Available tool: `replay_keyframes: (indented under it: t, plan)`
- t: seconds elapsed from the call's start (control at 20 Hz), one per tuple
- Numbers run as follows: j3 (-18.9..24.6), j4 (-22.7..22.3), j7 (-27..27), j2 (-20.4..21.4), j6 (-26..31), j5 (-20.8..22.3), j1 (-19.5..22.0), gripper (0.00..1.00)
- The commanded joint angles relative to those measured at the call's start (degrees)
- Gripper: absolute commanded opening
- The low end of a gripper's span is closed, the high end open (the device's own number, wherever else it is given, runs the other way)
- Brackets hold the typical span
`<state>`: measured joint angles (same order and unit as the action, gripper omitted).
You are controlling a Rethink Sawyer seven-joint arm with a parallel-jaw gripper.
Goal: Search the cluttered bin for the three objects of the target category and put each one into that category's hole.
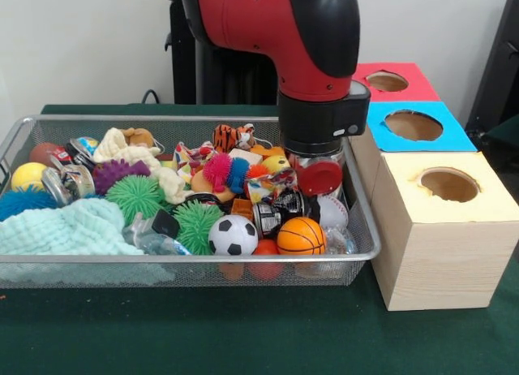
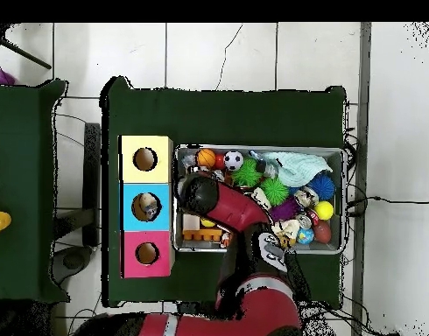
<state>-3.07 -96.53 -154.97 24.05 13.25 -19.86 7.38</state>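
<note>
The silver wire-mesh bin holds a pile of toys; it also shows in the overhead view. My gripper is down in the bin's right end, mostly hidden under the black wrist. The round red part right under the wrist is the gripper's own housing; I cannot tell if anything is held. A crumpled clear bottle with a black cap lies near the front rim, by a green spiky ball. A second clear plastic piece lies at the front right corner. From overhead the arm covers the gripper.
Three wooden boxes with round holes stand beside the bin: cream top, blue top, red top. From overhead something pale shows in the blue box's hole. Balls, spiky toys, crushed cans and a mint cloth fill the bin.
</note>
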Motion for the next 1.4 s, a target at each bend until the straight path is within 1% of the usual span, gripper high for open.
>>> replay_keyframes:
  t: [0.05,0.2,0.3,0.45,0.6,0.7,0.95,1.2,1.4]
  plan:
    - [-1.3,6.0,-14.2,-1.9,16.5,-5.3,-8.6,1.0]
    - [-4.1,7.4,-14.4,0.4,22.8,-4.7,-10.1,1.0]
    - [-5.2,8.3,-13.7,1.7,26.6,-4.2,-10.4,1.0]
    - [-6.3,10.0,-12.6,2.2,29.8,-3.7,-10.5,1.0]
    - [-5.6,10.8,-11.8,0.3,27.0,-4.8,-10.5,1.0]
    - [-5.1,11.5,-11.6,-1.8,23.4,-5.5,-10.8,1.0]
    - [-1.8,12.3,-8.7,-7.3,13.9,-7.1,-9.6,1.0]
    - [-0.7,12.7,-7.6,-9.2,11.2,-7.9,-9.6,1.0]
    - [-1.2,14.3,-8.1,-10.8,10.2,-8.1,-10.6,1.0]
